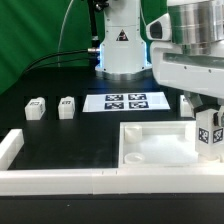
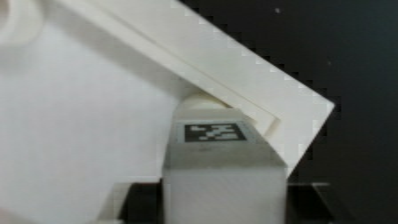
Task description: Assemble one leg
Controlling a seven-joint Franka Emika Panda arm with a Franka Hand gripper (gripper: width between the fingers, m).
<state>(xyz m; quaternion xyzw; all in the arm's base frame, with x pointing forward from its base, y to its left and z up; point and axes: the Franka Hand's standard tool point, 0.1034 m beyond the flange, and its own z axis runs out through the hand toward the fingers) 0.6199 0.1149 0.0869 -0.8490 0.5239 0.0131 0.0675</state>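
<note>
My gripper (image 1: 208, 118) is shut on a leg (image 1: 209, 134), a small white block with a black-and-white tag, and holds it upright at the right corner of the large white tray (image 1: 150, 150). In the wrist view the leg (image 2: 219, 140) stands between my dark fingers (image 2: 150, 200), its tagged end against the tray's raised corner rim (image 2: 267, 95). My gripper (image 2: 224, 196) is closed around the leg's body. Whether the leg sits in a corner socket is hidden. Two more legs (image 1: 35, 107) (image 1: 67, 106) lie at the exterior view's left.
The marker board (image 1: 125, 101) lies behind the tray, in front of the arm's base (image 1: 122, 50). Another small white part (image 1: 187, 102) stands to the right of the board. A white L-shaped wall (image 1: 60, 178) runs along the table's front and left edge.
</note>
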